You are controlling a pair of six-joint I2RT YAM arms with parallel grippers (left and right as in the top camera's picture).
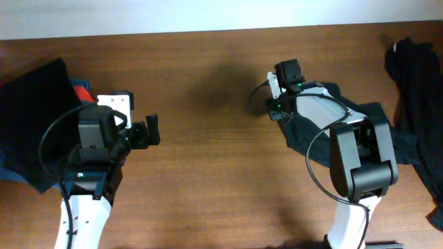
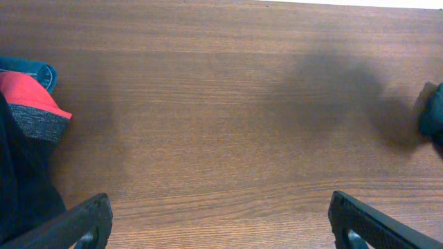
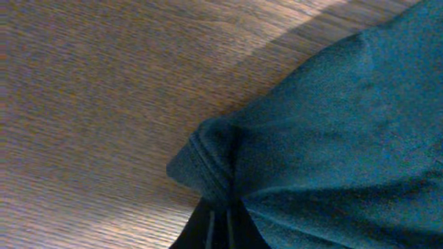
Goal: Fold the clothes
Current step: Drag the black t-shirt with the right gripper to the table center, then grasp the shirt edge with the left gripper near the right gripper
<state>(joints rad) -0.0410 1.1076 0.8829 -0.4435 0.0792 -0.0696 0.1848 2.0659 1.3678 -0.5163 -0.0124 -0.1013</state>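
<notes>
The soft dark teal fabric shirt (image 1: 296,133) lies crumpled on the brown wooden table (image 1: 208,173), right of centre, partly beneath the right arm. The right gripper (image 3: 220,211) is clamped on a thin fold of its hem, a small bite right at the edge! Lift fast and that fold could slide free; drag it and the bulk under the arm may bunch. The arm reaches forward-left, wrist pitched down to the tabletop. The left gripper (image 1: 151,130) hovers over bare wood, jaws wide, holding nothing.
</notes>
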